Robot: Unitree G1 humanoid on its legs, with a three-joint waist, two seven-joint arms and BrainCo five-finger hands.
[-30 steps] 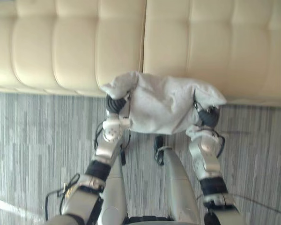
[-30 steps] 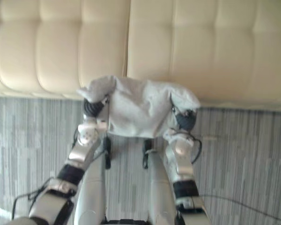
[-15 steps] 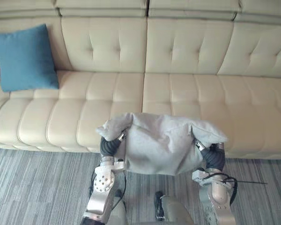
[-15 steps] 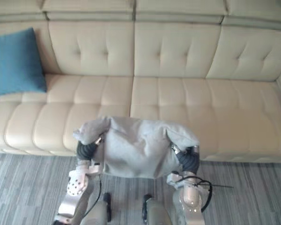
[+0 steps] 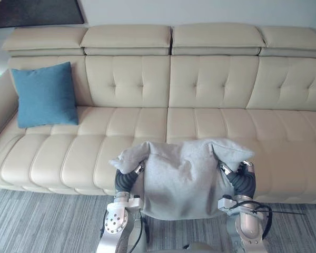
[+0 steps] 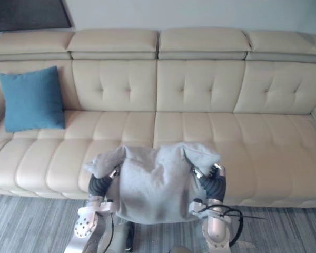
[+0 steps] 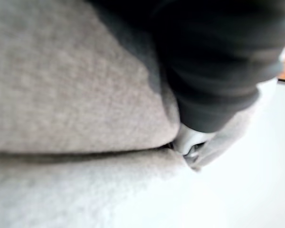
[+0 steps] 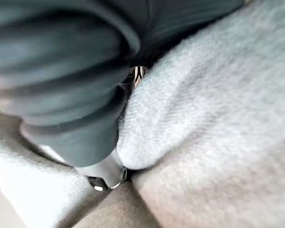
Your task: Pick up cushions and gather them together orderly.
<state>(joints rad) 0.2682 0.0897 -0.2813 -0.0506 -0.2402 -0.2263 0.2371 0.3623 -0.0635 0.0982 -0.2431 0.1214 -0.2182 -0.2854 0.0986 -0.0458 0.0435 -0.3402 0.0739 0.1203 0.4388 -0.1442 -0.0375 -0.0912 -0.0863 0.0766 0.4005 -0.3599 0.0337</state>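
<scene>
Grey fleecy cushion (image 5: 181, 182) hangs slack, its upper corners bunched.

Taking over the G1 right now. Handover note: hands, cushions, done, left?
Left hand and right hand each at an upper corner of the grey fabric cushion, holding it up before the cream tufted sofa; grip hidden by fabric.
Blue square cushion leans at the sofa's left end.
Done: grey cushion lifted.
Left: set it neatly beside the blue one.
</scene>
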